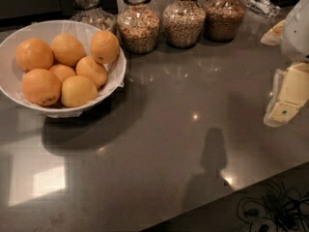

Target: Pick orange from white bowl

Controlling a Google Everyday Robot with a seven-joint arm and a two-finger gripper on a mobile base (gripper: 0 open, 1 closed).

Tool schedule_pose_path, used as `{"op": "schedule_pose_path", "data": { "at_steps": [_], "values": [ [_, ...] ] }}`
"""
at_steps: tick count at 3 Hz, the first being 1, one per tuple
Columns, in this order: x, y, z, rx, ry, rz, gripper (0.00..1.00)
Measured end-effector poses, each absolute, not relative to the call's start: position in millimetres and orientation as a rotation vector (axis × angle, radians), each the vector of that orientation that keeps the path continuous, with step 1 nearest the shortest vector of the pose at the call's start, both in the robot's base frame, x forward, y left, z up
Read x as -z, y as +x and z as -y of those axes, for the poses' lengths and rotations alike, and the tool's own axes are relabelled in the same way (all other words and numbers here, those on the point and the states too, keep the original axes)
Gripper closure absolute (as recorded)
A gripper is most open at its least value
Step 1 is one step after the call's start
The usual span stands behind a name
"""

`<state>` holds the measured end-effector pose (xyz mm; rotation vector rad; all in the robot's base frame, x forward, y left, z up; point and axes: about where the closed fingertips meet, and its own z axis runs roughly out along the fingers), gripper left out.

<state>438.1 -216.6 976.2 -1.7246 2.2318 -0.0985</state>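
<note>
Cables: a dark tangle of cables [270, 211] lies on the floor at the lower right corner, past the near edge of the worktop.
Worktop: the worktop [183, 95] is dark grey and glossy and fills most of the frame; a pale square of reflected light [48, 180] sits at the lower left.
Shadow: a dark, upright shadow [213, 153] falls on the surface right of centre, low in the frame.
Pincer: the cream-coloured pincer [286, 98] hangs at the right edge at mid height, above the surface and well apart from the fruit. It is wide open, and it holds nothing that I can see.
Arm: a white section of the arm [297, 28] rises above it at the upper right edge.
White bowl: the white bowl [43, 25] stands at the upper left, wide and round, with a crinkled white liner [118, 83] over its right rim.
Fruit: seven lie heaped inside.
Orange: the orange [104, 46], deep in colour with a small dark dot, sits highest in the heap against the right rim.
Paler fruit: a yellowish one [78, 91] lies at the front.
Bruised fruit: one with a dark mark [41, 86] lies front left.
Jars: four glass jars of grain [183, 18] stand in a row along the top, the leftmost partly behind the rim.
</note>
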Motion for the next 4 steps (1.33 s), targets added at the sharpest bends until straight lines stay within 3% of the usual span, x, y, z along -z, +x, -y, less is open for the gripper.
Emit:
{"op": "schedule_pose_path", "data": {
  "at_steps": [2, 4],
  "values": [
    [-979, 449, 197, 0.11, -1.739, -2.171, 0.0],
    [-999, 510, 123, 0.127, -1.79, -1.94, 0.0]
  ]
}}
